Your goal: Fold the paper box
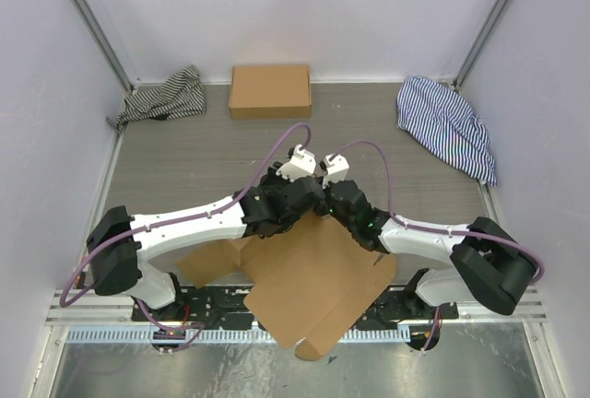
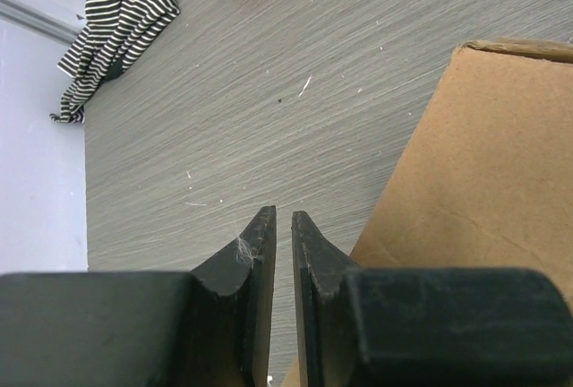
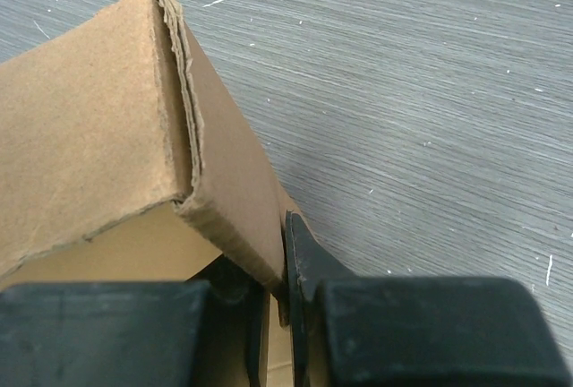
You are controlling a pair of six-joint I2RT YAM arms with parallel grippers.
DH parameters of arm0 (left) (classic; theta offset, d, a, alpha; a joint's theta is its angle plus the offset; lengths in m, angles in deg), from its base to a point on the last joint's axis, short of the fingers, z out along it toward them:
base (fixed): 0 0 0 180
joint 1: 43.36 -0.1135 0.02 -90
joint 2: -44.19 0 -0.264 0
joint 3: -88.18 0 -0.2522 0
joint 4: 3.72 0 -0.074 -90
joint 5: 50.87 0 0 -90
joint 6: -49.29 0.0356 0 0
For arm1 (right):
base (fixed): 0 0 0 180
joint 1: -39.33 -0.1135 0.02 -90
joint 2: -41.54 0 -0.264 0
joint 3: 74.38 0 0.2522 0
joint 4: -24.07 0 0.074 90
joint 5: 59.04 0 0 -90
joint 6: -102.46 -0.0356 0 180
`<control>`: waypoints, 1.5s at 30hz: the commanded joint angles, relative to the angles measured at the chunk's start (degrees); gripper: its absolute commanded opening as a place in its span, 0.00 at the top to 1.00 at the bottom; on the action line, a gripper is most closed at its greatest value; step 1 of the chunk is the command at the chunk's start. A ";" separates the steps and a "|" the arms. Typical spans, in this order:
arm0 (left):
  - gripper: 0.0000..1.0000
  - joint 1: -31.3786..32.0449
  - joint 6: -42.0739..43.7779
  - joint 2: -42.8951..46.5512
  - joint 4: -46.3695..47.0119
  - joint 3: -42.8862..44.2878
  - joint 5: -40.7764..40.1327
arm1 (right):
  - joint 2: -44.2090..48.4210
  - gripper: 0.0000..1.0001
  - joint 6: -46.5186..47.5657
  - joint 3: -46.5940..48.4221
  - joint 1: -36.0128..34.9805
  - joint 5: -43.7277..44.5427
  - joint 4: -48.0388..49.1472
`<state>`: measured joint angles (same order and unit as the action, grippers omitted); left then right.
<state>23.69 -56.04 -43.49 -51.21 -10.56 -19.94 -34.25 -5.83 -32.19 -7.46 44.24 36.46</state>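
The paper box [image 1: 313, 278] is a brown die-cut cardboard sheet lying partly folded at the near middle of the table, with flaps spread out. My right gripper [image 1: 326, 210] is at its far edge. In the right wrist view it [image 3: 274, 257] is shut on a raised, folded wall of the paper box [image 3: 107, 127]. My left gripper [image 1: 295, 201] is just left of it. In the left wrist view it [image 2: 284, 218] is shut and empty over bare table, with the paper box's edge [image 2: 474, 163] to its right.
A ready-formed brown box [image 1: 270, 90] stands at the back centre. A black-and-white striped cloth [image 1: 166, 96] lies at the back left and also shows in the left wrist view [image 2: 121, 20]. A blue-striped cloth [image 1: 447, 126] lies at the back right. Walls enclose the table.
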 commanded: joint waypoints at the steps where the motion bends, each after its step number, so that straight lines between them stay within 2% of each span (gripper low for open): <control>1: 0.79 1.16 -3.23 -1.63 -3.18 -0.73 5.09 | 1.75 0.91 -0.76 0.83 0.00 3.91 0.30; 8: 0.79 1.33 -3.47 -1.68 -3.23 -0.72 5.40 | -0.67 0.68 1.32 2.59 -0.01 0.93 -2.71; 13: 0.80 1.59 -3.73 -1.71 -3.68 -0.86 5.20 | -2.41 0.64 0.90 2.51 0.02 -0.28 -2.07; 15: 0.80 1.60 -3.81 -1.71 -3.91 -0.89 5.11 | -2.73 0.66 0.80 2.21 0.00 -0.29 -1.84; 19: 0.80 1.57 -3.94 -1.74 -3.98 -0.96 4.96 | -2.96 0.91 0.18 2.14 -0.03 0.23 -1.93; 22: 0.81 1.68 -3.98 -1.87 -4.05 -0.90 4.77 | -2.72 0.99 -0.64 1.71 0.02 1.56 -1.56; 26: 0.81 1.76 -4.00 -1.62 -4.24 -0.89 4.67 | -1.89 0.97 -0.90 0.62 0.02 1.93 -0.19; 27: 0.81 1.77 -4.00 -1.50 -4.23 -1.06 4.66 | -2.03 0.92 -0.81 0.86 0.00 2.05 -0.59; 29: 0.81 1.77 -4.11 -1.28 -4.34 -1.12 4.74 | -2.45 0.74 -0.55 1.70 -0.02 2.50 -2.07; 30: 0.81 1.75 -4.14 -1.29 -4.40 -1.18 4.73 | -2.58 0.68 -0.20 1.82 0.02 2.54 -2.41; 33: 0.81 1.79 -4.28 -1.27 -4.51 -1.28 4.75 | -2.23 0.63 0.31 2.06 0.03 2.50 -3.36; 39: 0.82 1.86 -4.62 -1.86 -4.67 -1.18 4.80 | -1.90 0.62 1.66 2.16 0.03 0.73 -5.04; 42: 0.82 1.84 -4.71 -1.76 -5.02 -0.88 4.40 | -1.70 0.65 1.38 1.93 0.01 0.58 -5.15; 45: 0.81 1.86 -4.76 -1.15 -5.57 -0.21 3.49 | -1.14 0.85 0.70 1.93 0.02 1.87 -5.50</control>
<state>24.78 -58.22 -43.49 -52.39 -10.40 -20.42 -36.85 -4.21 -31.58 -7.57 44.83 30.32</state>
